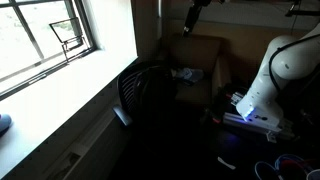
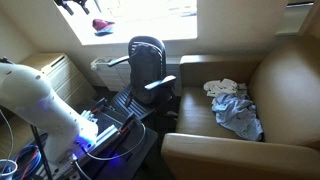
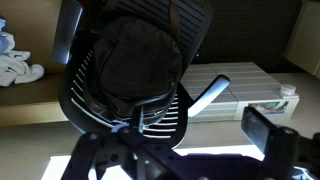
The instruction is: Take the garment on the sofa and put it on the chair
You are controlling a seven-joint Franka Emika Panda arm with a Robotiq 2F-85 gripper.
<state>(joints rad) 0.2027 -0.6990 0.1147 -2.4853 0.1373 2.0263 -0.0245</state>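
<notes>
Your garment [image 2: 232, 108] lies crumpled on the sofa [image 2: 290, 80] seat, a pale and blue-grey heap toward the seat's back. In an exterior view it shows as a small light patch [image 1: 185, 73] on the sofa [image 1: 203, 50] behind the chair. In the wrist view you catch only its edge [image 3: 16, 62] at the far left of the frame.

The chair [image 2: 147, 60] stands just beside the sofa's arm, a black office chair with armrests and a ribbed back. It fills most of the wrist view [image 3: 130, 70], and in an exterior view it is a dark shape [image 1: 140, 95] between window and sofa.

Your tool [image 3: 185, 150] is spread wide and holds nothing. One finger sits low at the left of the wrist view and the other [image 3: 266, 135] low at the right, both clear of the chair and well apart from the garment.

The white arm [image 2: 35, 95] rises from its base on the chair's far side from the sofa, and shows too in an exterior view [image 1: 285, 65]. A white radiator [image 3: 240, 88] runs behind the chair, under the window [image 1: 50, 35]. The sofa seat around the garment is bare, hemmed by the back and both padded arms.
</notes>
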